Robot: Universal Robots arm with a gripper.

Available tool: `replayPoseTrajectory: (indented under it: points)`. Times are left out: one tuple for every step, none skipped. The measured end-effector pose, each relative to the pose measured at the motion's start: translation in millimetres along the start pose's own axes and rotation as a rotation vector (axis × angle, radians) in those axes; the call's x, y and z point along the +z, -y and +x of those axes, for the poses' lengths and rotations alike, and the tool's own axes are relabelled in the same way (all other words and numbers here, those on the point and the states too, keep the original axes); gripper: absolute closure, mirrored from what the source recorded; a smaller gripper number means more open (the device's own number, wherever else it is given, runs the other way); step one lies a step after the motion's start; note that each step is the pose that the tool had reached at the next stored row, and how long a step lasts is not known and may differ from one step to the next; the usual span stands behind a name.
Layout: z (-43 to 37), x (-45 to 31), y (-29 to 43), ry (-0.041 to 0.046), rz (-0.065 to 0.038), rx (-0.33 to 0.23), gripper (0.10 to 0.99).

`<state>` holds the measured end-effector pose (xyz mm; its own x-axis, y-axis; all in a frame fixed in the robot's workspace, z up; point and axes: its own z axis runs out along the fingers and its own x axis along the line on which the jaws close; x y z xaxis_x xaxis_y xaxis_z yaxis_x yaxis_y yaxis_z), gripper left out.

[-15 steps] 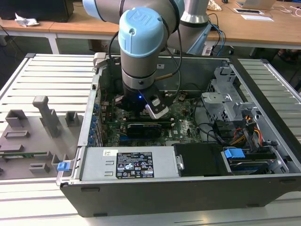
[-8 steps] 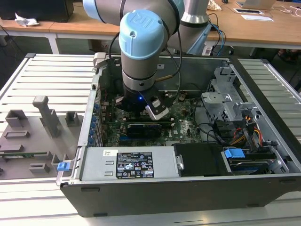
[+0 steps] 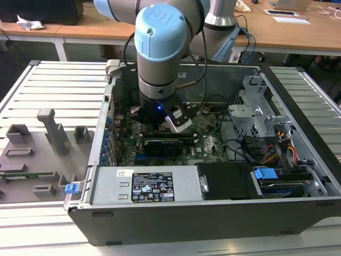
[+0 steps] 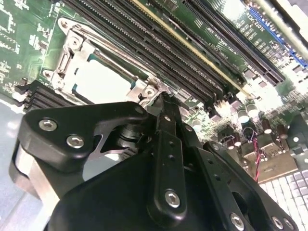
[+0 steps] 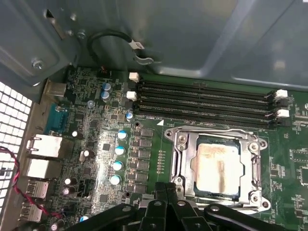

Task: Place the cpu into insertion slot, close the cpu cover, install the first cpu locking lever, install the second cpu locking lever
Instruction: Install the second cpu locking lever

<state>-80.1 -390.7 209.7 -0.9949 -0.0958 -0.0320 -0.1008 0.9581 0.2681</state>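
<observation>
- Reaching down into the open grey metal computer case (image 3: 298, 122), the pale blue and grey robot arm (image 3: 160, 48) stands over the green circuit board (image 3: 210, 144) in the exterior view.
- Its black gripper (image 5: 166, 188) hangs low just beside one edge of the insertion slot (image 5: 179, 166), a square socket with a silver metal rim set in the green board; in the second wrist view the gripper (image 4: 161, 98) tip sits right at the socket's corner.
- The gripper's black fingers (image 5: 159, 192) look pressed together at the tip in both wrist views, with nothing seen between them.
- The cpu (image 5: 215, 166), a flat square chip with a pale silver-grey top, lies seated in the insertion slot; it shows as a bright pale square (image 4: 101, 82) in the second wrist view.
- The cpu cover (image 5: 252, 149), a thin silver-grey metal frame with a window in its middle, lies down flat around the chip, whose top shows through the window.
- Whether the locking levers along the socket's sides are latched cannot be told.
- Long narrow black memory slots (image 5: 207, 98) run beside the socket, on its side away from the gripper.
- Small round blue-topped capacitors (image 5: 118, 166) stand in a row near the socket.
- In the exterior view the case rests on a pale slatted table (image 3: 58, 85), and grey plastic fixtures (image 3: 50, 130) stand on it toward the exterior view's left.
</observation>
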Motion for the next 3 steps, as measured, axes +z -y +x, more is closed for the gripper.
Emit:
replayPoseTrajectory:
  points:
    - [-0.1, -2.4, -0.6, -0.0001, 0.000, 0.000, 0.980]
    - [-0.1, -3.6, -1.0, -0.0001, 0.000, 0.000, 0.980]
    - [-0.1, -4.2, -1.2, -0.0001, 0.000, 0.000, 0.980]
